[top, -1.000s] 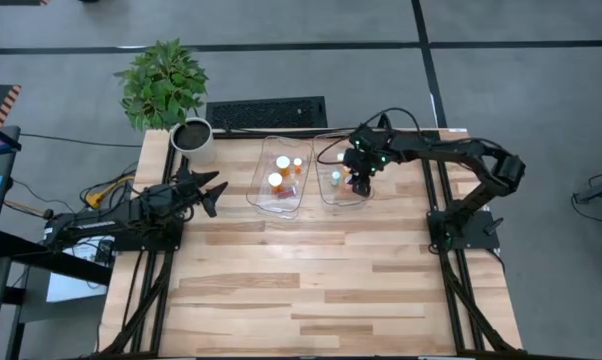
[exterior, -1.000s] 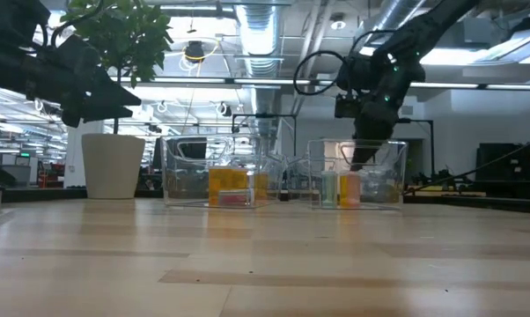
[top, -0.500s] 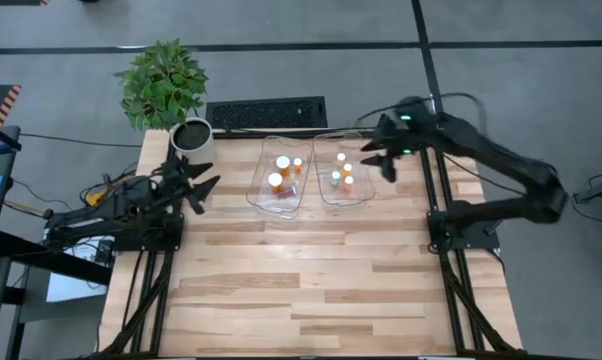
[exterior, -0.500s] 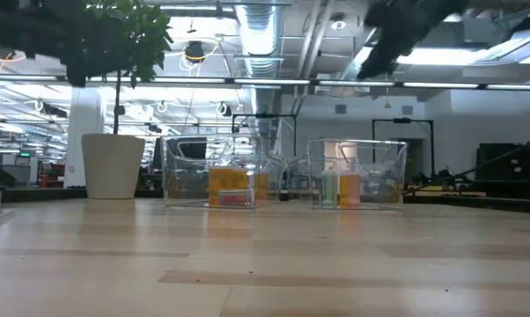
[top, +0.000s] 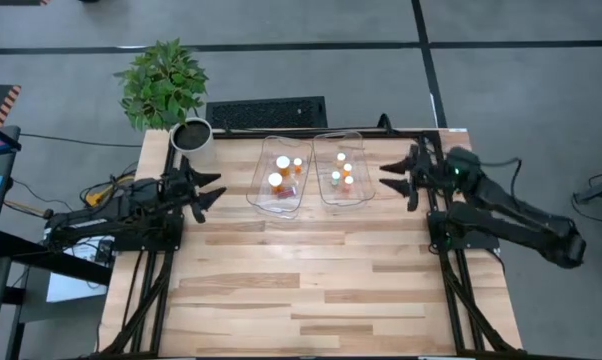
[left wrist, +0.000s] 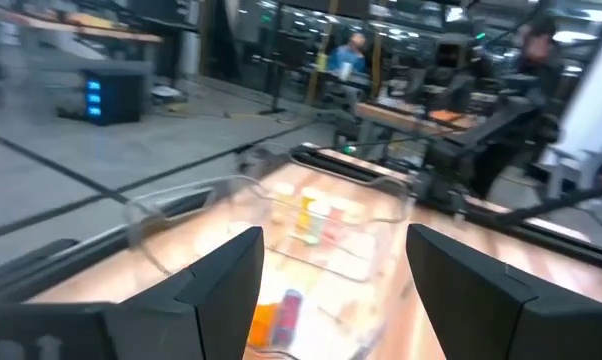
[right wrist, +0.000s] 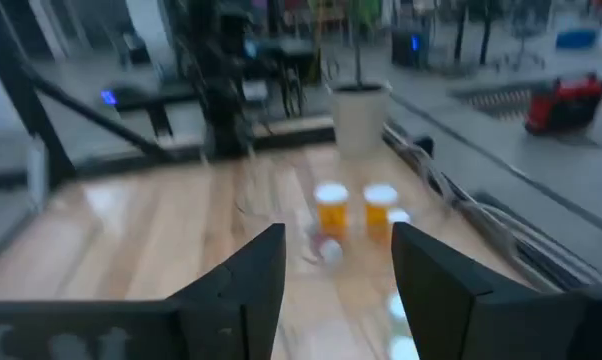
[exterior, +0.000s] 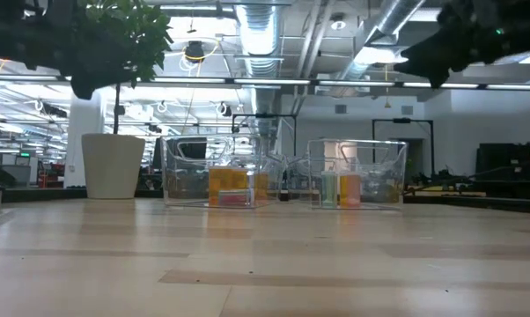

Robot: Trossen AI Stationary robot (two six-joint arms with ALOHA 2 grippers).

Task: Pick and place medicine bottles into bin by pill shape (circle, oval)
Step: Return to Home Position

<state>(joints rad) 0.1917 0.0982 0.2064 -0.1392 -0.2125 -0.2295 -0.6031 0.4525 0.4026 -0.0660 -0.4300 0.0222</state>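
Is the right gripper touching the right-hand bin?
Apart. The low view shows the right gripper raised well above the right bin and off to its side, with open air between them.

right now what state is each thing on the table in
left bin: upright, open-topped, loaded
right bin: upright, open-topped, loaded
left bin's bottles: capped, orange, at least three upright
right bin's bottles: capped, four upright
left gripper: jaws open, empty, left of the left bin
right gripper: jaws open, empty, right of the right bin
plant pot: upright, planted
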